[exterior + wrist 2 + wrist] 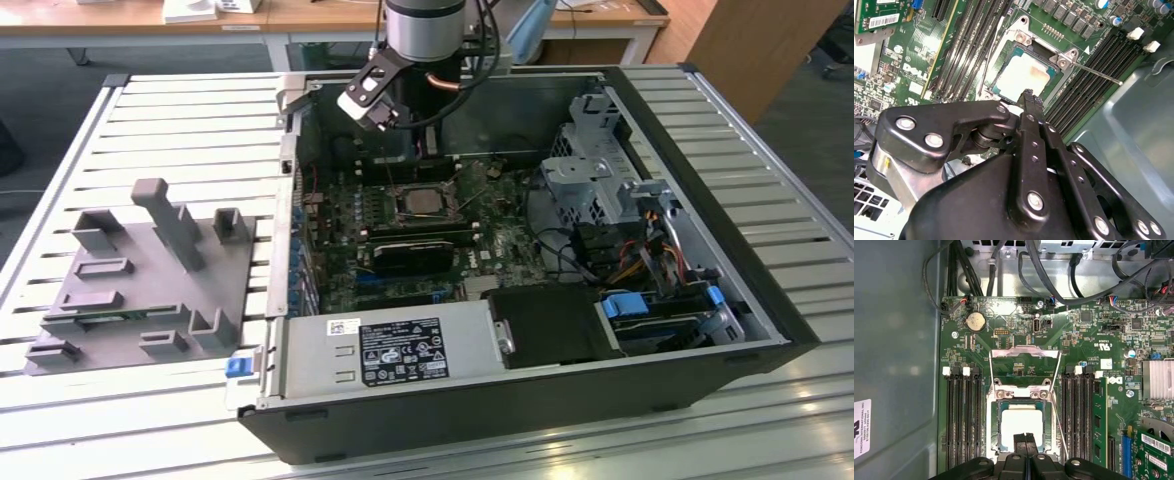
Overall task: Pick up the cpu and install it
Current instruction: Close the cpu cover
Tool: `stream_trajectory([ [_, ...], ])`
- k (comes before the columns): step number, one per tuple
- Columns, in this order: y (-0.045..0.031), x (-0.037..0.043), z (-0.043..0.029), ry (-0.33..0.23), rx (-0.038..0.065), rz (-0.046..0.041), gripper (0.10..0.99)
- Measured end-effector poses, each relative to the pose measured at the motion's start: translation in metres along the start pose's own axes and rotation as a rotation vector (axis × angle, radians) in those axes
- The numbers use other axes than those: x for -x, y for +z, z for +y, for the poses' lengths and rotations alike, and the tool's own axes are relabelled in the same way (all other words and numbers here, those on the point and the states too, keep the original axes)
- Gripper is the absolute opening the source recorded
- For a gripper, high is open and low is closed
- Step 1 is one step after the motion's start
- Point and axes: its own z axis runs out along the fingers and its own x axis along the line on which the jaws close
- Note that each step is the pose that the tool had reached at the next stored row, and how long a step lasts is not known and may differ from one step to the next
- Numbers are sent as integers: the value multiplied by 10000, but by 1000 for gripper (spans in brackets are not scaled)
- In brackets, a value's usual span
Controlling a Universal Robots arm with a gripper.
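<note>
The cpu (1022, 424) lies flat in the motherboard socket (995, 426), its silvery top showing with a thin pale rim. In both wrist views my gripper (1025, 436) hangs just above the chip's edge, its two black fingertips (1029, 96) pressed together with nothing between them. The cpu (1021, 75) sits apart from the fingers. The socket's metal load plate (1025, 353) is swung open and the thin lever (1099, 74) stands out to the side. In the exterior view the arm reaches down into the open computer case over the cpu (424, 200).
Memory slots (961, 420) flank the socket on both sides. A long black card (420, 250) lies just in front of the socket. Cables and a drive cage (601, 150) crowd the exterior view's right of the case. A grey fixture tray (147, 270) sits on the slatted table at the exterior view's left.
</note>
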Motion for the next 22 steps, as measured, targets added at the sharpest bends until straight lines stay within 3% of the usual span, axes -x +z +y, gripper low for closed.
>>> stream_trajectory([
  [22, -99, 0, 5, 0, 0, -1, 106],
])
